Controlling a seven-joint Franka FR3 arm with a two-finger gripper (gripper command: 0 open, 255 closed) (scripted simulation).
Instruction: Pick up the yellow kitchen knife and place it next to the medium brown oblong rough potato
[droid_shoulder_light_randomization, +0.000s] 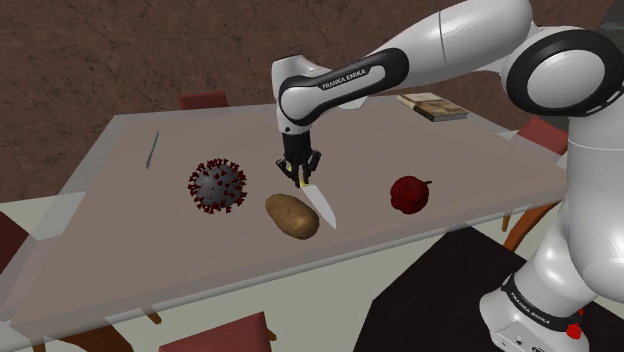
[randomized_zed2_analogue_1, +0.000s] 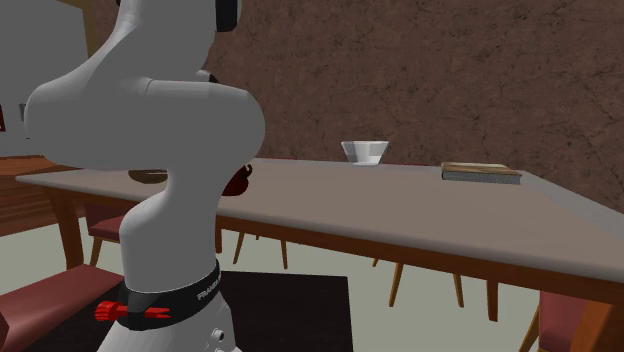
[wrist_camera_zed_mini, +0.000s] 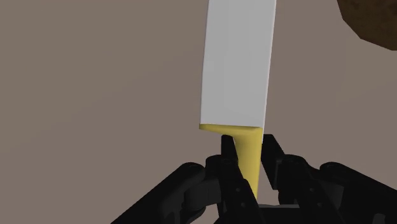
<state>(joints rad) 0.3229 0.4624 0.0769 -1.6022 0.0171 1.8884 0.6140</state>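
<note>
Right now my claw (droid_shoulder_light_randomization: 300, 172) is clamped on the yellow handle of the knife (droid_shoulder_light_randomization: 321, 206), whose white blade slants down and away from it toward the table (droid_shoulder_light_randomization: 120, 230). The brown potato (droid_shoulder_light_randomization: 291, 216) lies just below the claw, close beside the blade; whether they touch I cannot tell.

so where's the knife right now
In the shoulder view the knife hangs in the gripper, clasped by its yellow handle, its blade angled down just right of the potato.
</note>
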